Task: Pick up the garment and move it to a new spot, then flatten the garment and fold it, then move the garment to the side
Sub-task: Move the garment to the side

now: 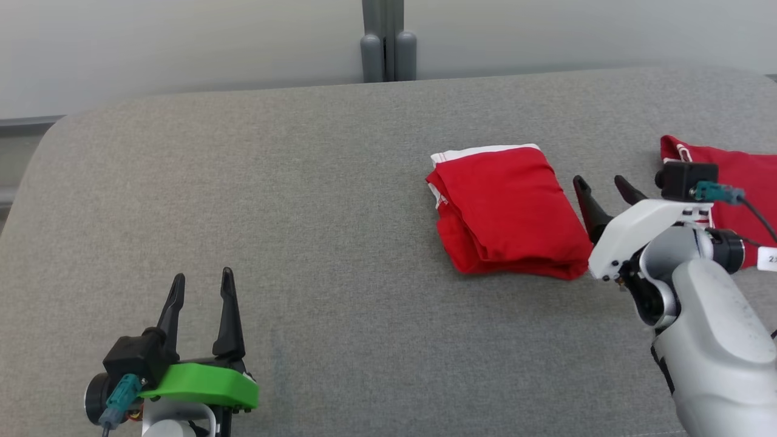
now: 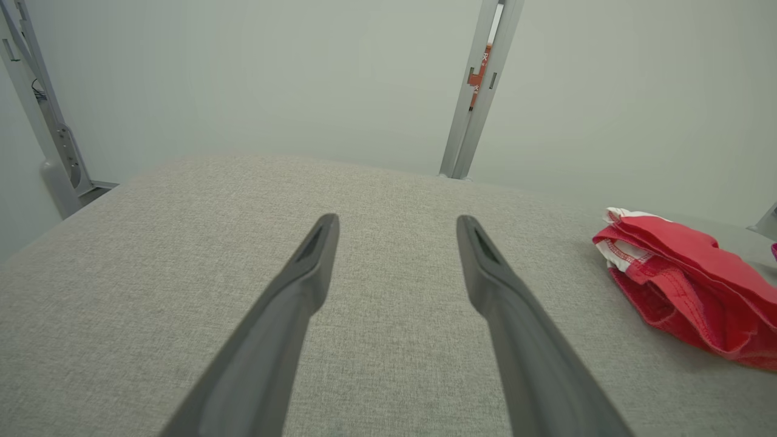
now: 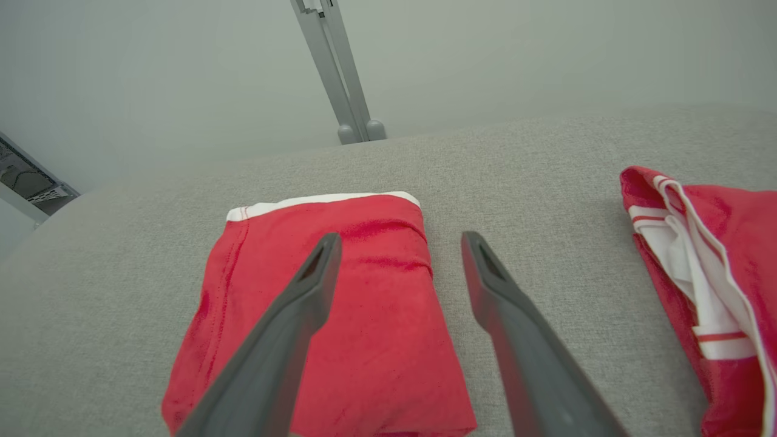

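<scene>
A red garment with white trim (image 1: 507, 209) lies folded into a compact rectangle on the grey fabric table (image 1: 303, 212), right of centre. My right gripper (image 1: 601, 185) stands open just beside the garment's right edge, nothing between its fingers; in the right wrist view the folded garment (image 3: 340, 315) lies under and left of the open gripper (image 3: 400, 240). My left gripper (image 1: 202, 280) is open near the table's front left, far from the garment. From the left wrist, the open gripper (image 2: 397, 221) points over bare table, with the garment (image 2: 680, 285) off to the right.
A second red garment with white stripes (image 1: 737, 194) lies folded at the table's right edge, partly behind my right wrist, and appears again (image 3: 710, 285) in the right wrist view. A grey metal post (image 1: 388, 42) stands behind the table against a pale wall.
</scene>
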### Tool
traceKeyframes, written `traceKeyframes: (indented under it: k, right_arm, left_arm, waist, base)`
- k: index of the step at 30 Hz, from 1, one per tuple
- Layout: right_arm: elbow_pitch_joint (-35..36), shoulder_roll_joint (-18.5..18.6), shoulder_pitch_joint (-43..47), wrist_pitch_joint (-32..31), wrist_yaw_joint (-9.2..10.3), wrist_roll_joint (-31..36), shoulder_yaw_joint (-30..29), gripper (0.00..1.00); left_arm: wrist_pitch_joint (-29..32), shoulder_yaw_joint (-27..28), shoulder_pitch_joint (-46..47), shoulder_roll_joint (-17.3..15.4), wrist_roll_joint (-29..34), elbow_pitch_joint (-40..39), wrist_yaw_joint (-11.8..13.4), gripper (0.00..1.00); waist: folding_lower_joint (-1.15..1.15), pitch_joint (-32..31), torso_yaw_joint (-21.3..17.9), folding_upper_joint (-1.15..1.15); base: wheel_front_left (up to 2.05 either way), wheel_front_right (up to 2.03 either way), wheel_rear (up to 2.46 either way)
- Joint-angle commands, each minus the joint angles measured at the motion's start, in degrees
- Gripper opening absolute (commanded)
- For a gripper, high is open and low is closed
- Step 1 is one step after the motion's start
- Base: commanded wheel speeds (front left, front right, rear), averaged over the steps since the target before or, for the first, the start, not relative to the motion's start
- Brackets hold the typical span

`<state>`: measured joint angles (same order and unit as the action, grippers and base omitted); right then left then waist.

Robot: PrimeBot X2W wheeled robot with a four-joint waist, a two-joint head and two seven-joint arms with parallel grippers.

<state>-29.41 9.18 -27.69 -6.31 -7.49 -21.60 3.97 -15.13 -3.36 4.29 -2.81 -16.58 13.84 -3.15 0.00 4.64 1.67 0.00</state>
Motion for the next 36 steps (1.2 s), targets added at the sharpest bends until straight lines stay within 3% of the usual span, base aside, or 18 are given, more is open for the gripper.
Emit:
traceKeyframes:
  k: [1,10,19,20,21,24,31,36]
  right_arm:
    - [-1.9,0.7,-1.4,-2.3,-0.01,-0.2,-1.4,1.00]
    - [-13.6,-0.1,-9.7,-12.0,-0.01,3.8,-9.9,1.00]
    - [-21.5,-1.8,-11.2,-16.2,-0.01,6.8,-10.8,1.00]
    - [-22.5,-2.0,-11.1,-17.3,-0.01,7.0,-10.4,0.81]
    - [-23.0,-2.1,-11.1,-18.1,-0.01,7.5,-9.9,0.50]
    - [-23.1,-1.5,-11.6,-19.0,-0.01,8.8,-7.2,0.00]
    - [-17.5,2.7,-16.0,-18.9,0.06,9.4,0.8,0.00]
    - [-9.8,5.7,-19.0,-22.0,0.04,4.9,7.9,0.00]
  left_arm:
    - [0.0,-0.1,1.4,-0.2,0.4,-0.1,-0.5,1.00]
    - [0.0,-0.7,3.1,-0.2,0.5,-1.3,-0.8,1.00]
    - [0.0,-1.5,4.3,-0.2,-0.9,-1.1,-0.8,1.00]
    - [0.0,-1.6,4.4,-0.2,-0.9,-1.2,-0.7,1.00]
    - [0.0,-1.7,4.6,-0.2,-1.0,-1.3,-0.7,1.00]
    - [0.0,-1.8,4.9,-0.2,-1.2,-1.4,-0.5,1.00]
    - [0.0,-1.2,5.0,-0.2,-1.4,-2.1,-0.3,1.00]
    - [0.0,0.4,5.0,-0.2,-1.0,-3.4,-0.7,1.00]
  waist:
    - [0.00,1.9,2.1,0.00]
    - [0.00,6.8,7.0,0.00]
    - [0.00,9.6,8.6,0.00]
    - [0.00,9.9,8.6,0.00]
    - [0.00,10.2,8.5,0.00]
    - [0.00,10.6,7.9,0.00]
    - [0.00,10.4,4.9,0.00]
    - [0.00,10.5,0.9,0.00]
  base:
    - [0.00,0.00,0.00]
    - [0.00,0.00,0.00]
    - [0.00,0.00,0.00]
    - [0.00,0.00,0.00]
    - [0.00,0.00,0.00]
    - [0.00,0.00,0.00]
    - [0.00,0.00,0.00]
    - [0.00,0.00,0.00]
